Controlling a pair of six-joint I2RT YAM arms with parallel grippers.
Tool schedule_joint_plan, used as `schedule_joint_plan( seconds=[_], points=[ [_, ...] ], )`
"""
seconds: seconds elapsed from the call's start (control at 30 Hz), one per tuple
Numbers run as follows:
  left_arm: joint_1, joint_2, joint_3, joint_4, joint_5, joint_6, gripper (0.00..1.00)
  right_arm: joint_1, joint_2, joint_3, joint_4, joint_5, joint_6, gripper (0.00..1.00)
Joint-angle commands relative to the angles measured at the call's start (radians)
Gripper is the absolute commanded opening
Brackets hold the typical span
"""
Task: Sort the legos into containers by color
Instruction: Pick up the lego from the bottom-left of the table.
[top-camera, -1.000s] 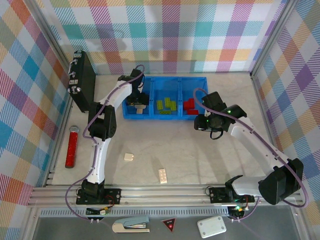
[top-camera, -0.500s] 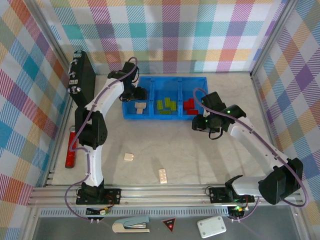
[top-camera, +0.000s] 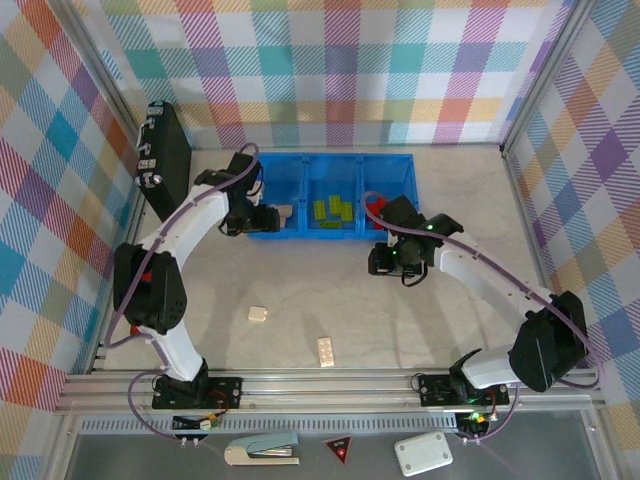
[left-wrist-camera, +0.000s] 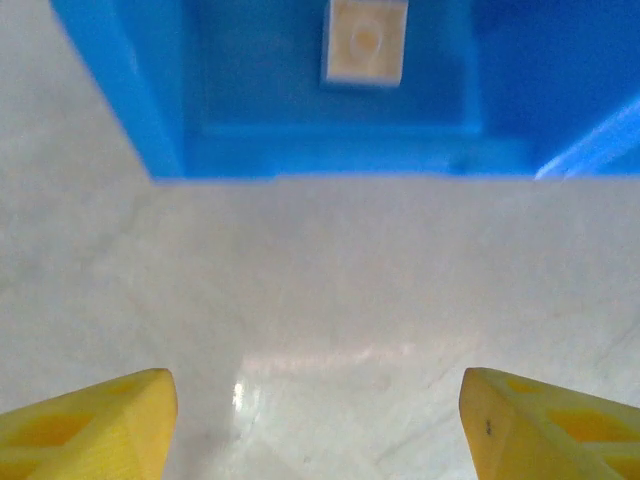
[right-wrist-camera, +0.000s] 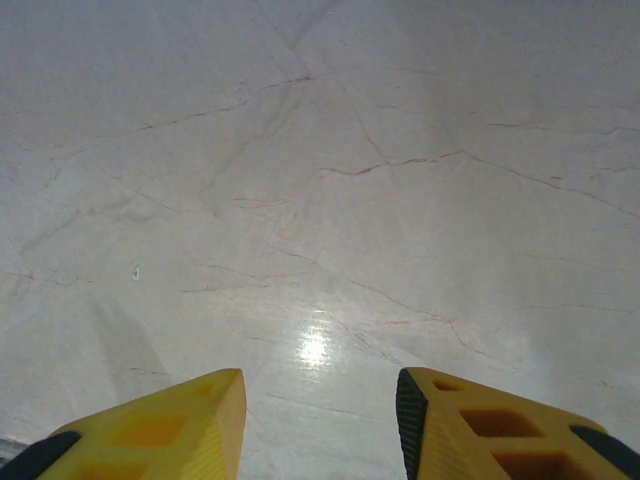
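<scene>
The containers are three compartments of a blue tray (top-camera: 300, 176). Its left compartment holds a cream lego (top-camera: 283, 213) (left-wrist-camera: 365, 40), the middle one lime legos (top-camera: 333, 208), the right one red legos (top-camera: 376, 209), partly behind my right arm. Two cream legos (top-camera: 258, 314) (top-camera: 326, 351) lie loose on the table. My left gripper (top-camera: 256, 222) (left-wrist-camera: 320, 425) is open over bare table just outside the tray's (left-wrist-camera: 120, 90) left front corner. My right gripper (top-camera: 388, 262) (right-wrist-camera: 320, 425) hovers in front of the tray's right end, open with a narrower gap and nothing between its fingers.
A black flat case (top-camera: 165, 160) leans at the far left wall. Beyond the near rail lie a stapler (top-camera: 262, 450), a red triangle sign (top-camera: 338, 450) and a white box (top-camera: 423, 455). Plaid walls close in three sides.
My left gripper has pulled back out of the left compartment to the table at the tray's left front; the cream lego stays inside. My right gripper has shifted left and nearer, away from the tray.
</scene>
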Motion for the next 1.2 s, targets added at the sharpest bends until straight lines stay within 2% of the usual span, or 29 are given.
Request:
schedule_joint_plan(
  seconds=[0.0, 0.4, 0.6, 0.87, 1.17],
  points=[
    [-0.035, -0.065, -0.089, -0.014, -0.003, -0.032, 0.74, 0.011, 0.019, -0.007, 0.025, -0.024, 0.013, 0.46],
    [-0.158, -0.159, -0.372, -0.001, -0.01, -0.134, 0.76, 0.023, 0.063, 0.027, 0.029, -0.036, -0.007, 0.46],
    [-0.202, -0.136, -0.499, 0.068, 0.024, -0.187, 0.76, 0.033, 0.072, 0.031, 0.029, -0.042, -0.009, 0.46],
    [-0.222, -0.104, -0.549, 0.1, 0.025, -0.192, 0.7, 0.039, 0.072, 0.035, 0.024, -0.043, -0.007, 0.46],
    [-0.224, -0.093, -0.546, 0.094, 0.009, -0.187, 0.59, 0.043, 0.066, 0.032, 0.022, -0.037, -0.001, 0.46]
  ],
)
